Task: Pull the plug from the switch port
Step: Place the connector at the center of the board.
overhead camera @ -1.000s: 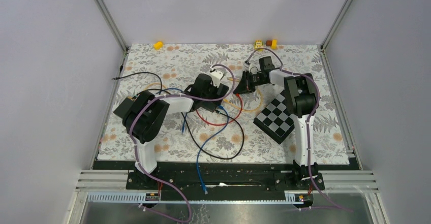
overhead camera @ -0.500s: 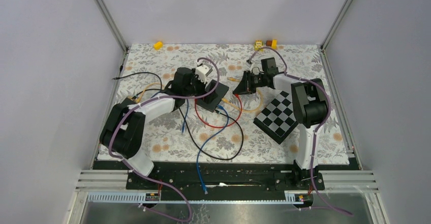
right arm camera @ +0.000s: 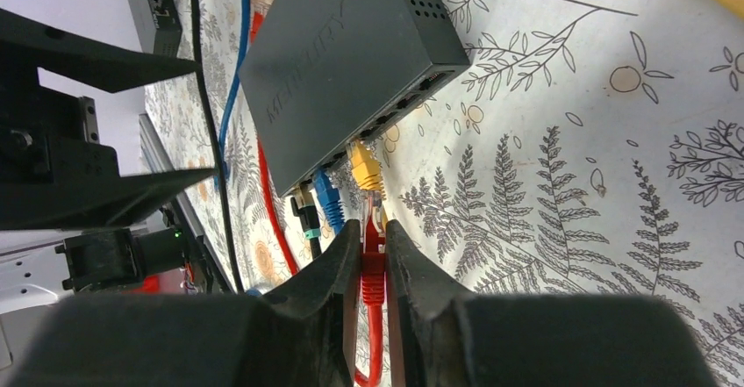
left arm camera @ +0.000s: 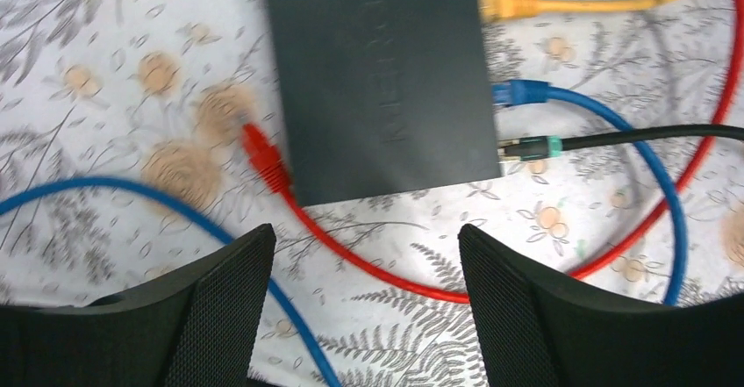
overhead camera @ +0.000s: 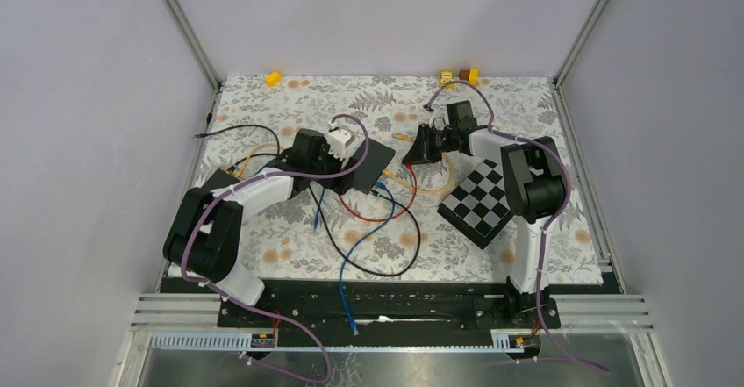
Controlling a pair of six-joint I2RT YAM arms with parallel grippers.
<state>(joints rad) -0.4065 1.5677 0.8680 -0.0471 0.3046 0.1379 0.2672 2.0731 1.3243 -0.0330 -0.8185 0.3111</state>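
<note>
Fingers [right arm camera: 338, 268] of the right gripper [right arm camera: 373, 229] are squeezing the red plug [right arm camera: 375, 251] from both sides, with its tip pointing at the switch [right arm camera: 351, 53]. The plug is sitting just short of the port row, right next to the yellow plug [right arm camera: 366, 169]. Can't tell if those two are touching. The yellow plug, the blue plug [right arm camera: 327, 198] and the black plug [right arm camera: 305, 216] are all sitting in ports side by side.

Over on the other side, the left gripper [left arm camera: 364, 233] is hanging spread wide above the mat [left arm camera: 105, 80] and gripping nothing. The switch is lying just past its tips, and the red cable [left arm camera: 386, 282] is curving across between them. Another red end [left arm camera: 263, 154] is lying against the side of the switch, but it's a bit blurry.

From the top view, a checkered board [overhead camera: 478, 203] is lying near the right arm, with loose cables looping in the middle. Way back at the far edge, a yellow block [overhead camera: 274, 78] and a couple more small blocks [overhead camera: 459, 76] are sitting on the mat.
</note>
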